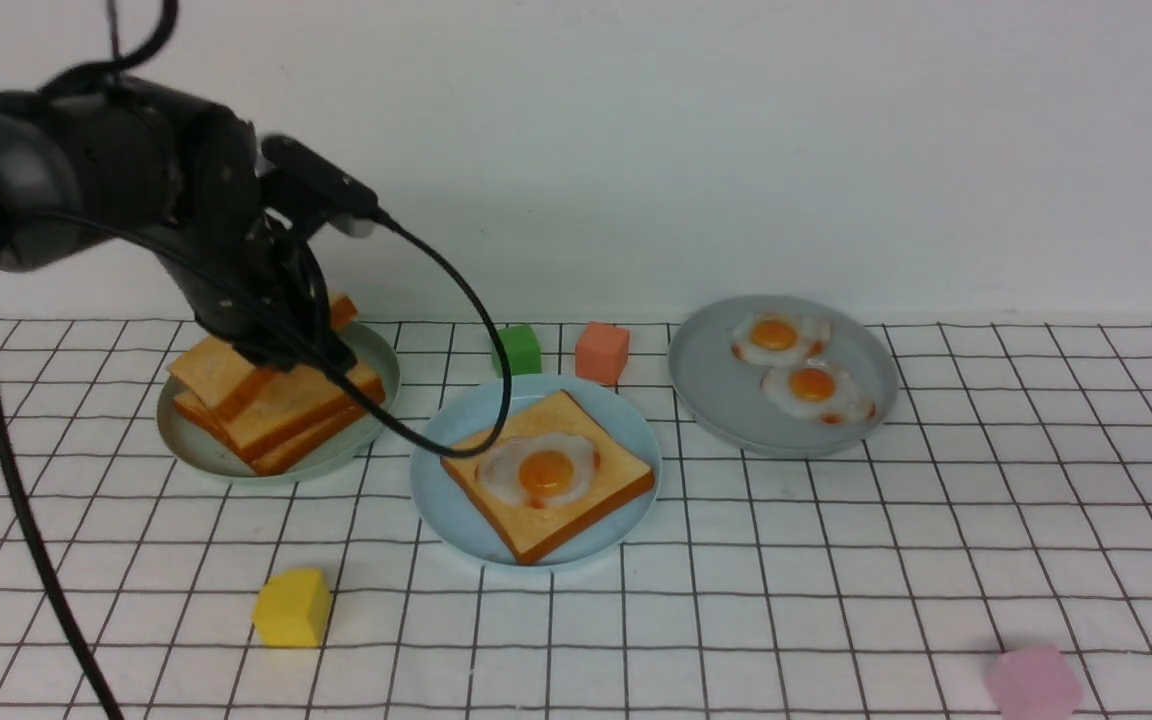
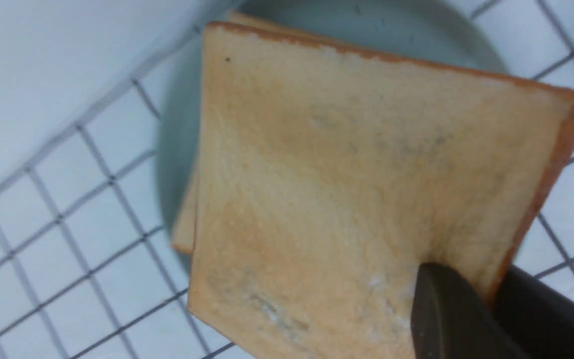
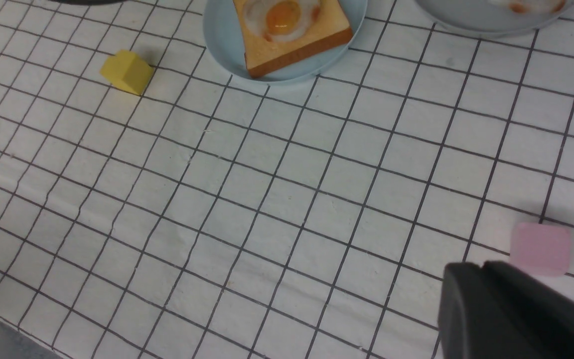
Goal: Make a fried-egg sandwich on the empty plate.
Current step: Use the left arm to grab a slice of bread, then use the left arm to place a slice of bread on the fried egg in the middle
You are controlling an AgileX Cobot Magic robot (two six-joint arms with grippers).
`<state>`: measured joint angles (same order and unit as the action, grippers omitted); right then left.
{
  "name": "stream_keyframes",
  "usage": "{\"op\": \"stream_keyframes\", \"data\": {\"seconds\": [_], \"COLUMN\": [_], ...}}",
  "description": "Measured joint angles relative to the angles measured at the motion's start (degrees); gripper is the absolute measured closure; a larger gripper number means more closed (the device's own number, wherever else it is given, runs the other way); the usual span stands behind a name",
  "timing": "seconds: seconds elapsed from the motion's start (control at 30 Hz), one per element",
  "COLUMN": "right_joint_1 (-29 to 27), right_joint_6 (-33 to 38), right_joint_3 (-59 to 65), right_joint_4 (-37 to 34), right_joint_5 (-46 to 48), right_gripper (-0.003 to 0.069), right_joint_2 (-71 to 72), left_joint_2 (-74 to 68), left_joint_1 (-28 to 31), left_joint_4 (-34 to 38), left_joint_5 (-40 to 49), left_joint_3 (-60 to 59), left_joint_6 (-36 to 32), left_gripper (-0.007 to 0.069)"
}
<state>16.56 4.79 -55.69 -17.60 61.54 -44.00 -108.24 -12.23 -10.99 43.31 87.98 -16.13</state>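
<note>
Pink cube lies nearest, idle; left claw grips a golden toy toast slice above the grey-green plate; carry it level, square over the glossy fried egg on the sky-blue plate; right claw: cannot tell.

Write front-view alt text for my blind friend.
The left gripper pinches the top toast slice of a stack on a grey-green plate. In the middle, a blue plate holds toast topped with a fried egg; a grey plate at right holds two eggs. Coloured blocks dot the checked cloth.
</note>
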Motion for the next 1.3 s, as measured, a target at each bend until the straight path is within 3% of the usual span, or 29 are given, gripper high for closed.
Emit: {"op": "stream_keyframes", "data": {"seconds": [0.2, 0.4, 0.67, 0.83, 1.3], "right_joint_1": [0.0, 0.0, 0.0, 0.0, 0.0], "right_joint_6": [0.0, 0.0, 0.0, 0.0, 0.0], "right_joint_3": [0.0, 0.0, 0.0, 0.0, 0.0], "right_joint_4": [2.1, 6.8, 7.1, 7.1, 7.5], "right_joint_5": [0.0, 1.8, 3.3, 3.4, 3.4], "right_gripper": [0.0596, 0.0595, 0.0594, 0.0592, 0.0586], "right_joint_2": [0.6, 4.4, 9.5, 10.5, 10.5], "left_joint_2": [4.3, 4.9, -1.9, -5.0, -7.8], "left_joint_1": [-1.3, -13.1, -23.0, -24.7, -24.9], "left_joint_4": [4.9, 8.0, -0.8, -6.0, -5.6], "left_joint_5": [1.2, 1.6, 1.2, -0.4, -4.7], "left_joint_3": [0.0, 0.0, 0.0, 0.0, 0.0], "left_joint_6": [0.0, 3.1, 10.8, 14.5, 15.7], "left_gripper": [0.0551, 0.0552, 0.0552, 0.0555, 0.0538]}}
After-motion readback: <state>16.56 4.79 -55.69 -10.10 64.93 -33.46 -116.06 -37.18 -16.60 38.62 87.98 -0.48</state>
